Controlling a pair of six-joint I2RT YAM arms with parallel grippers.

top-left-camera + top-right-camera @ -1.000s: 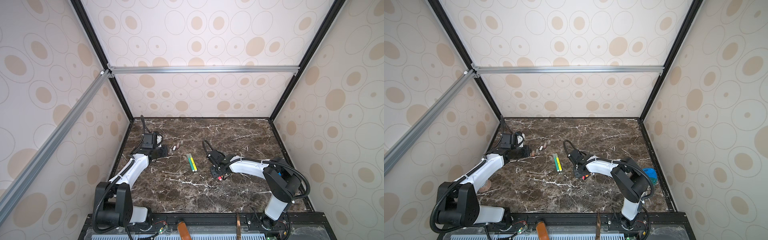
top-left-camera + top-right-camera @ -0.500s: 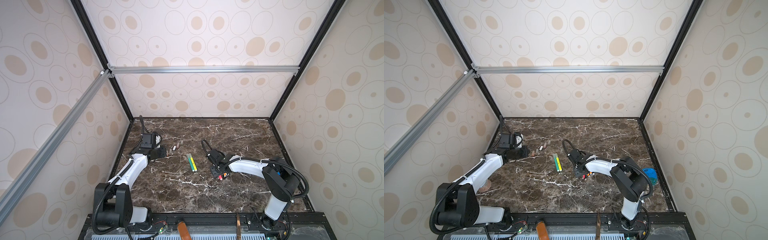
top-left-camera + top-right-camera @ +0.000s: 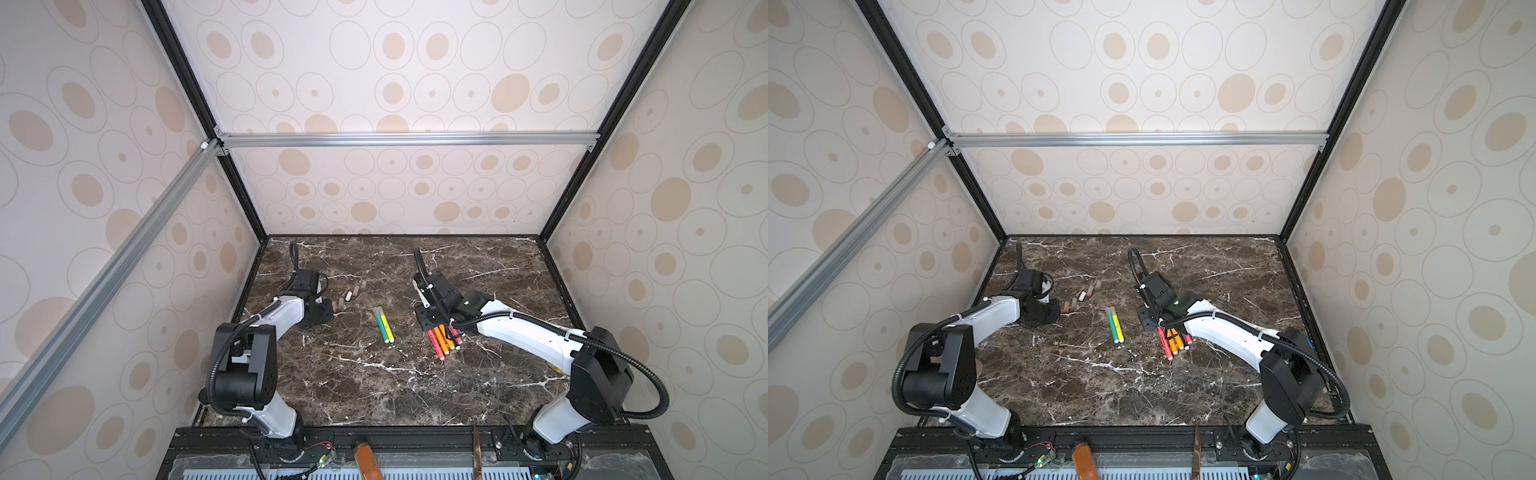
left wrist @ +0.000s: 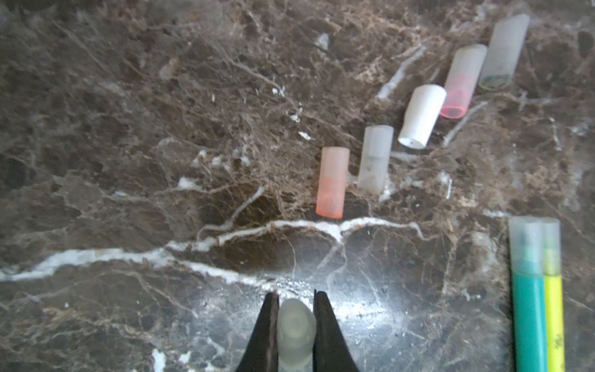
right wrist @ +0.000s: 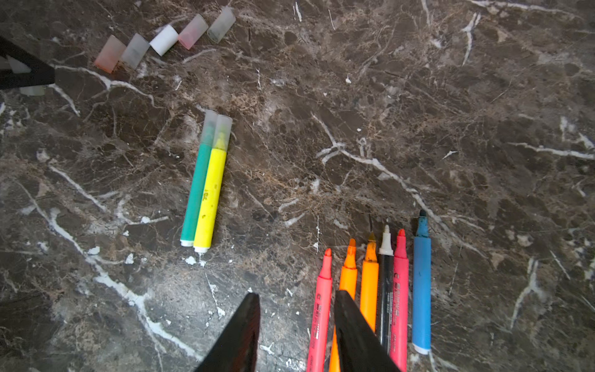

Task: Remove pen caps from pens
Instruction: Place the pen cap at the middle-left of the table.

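Translucent plastic pen cap (image 4: pixel 295 331), light, stiff, probably slick, pinched in left gripper (image 4: pixel 295 293); right gripper (image 5: pixel 297 293) parted, empty. Capped green and yellow pens (image 3: pixel 384 328) at centre of counter (image 3: pixel 415 395), loose caps (image 4: pixel 421 116) at ten o'clock; take barrel and cap separately.

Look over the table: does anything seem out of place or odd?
Only minor things. One white cap sits in a row of translucent caps. The green pen and yellow pen still wear caps, unlike six uncapped pens.
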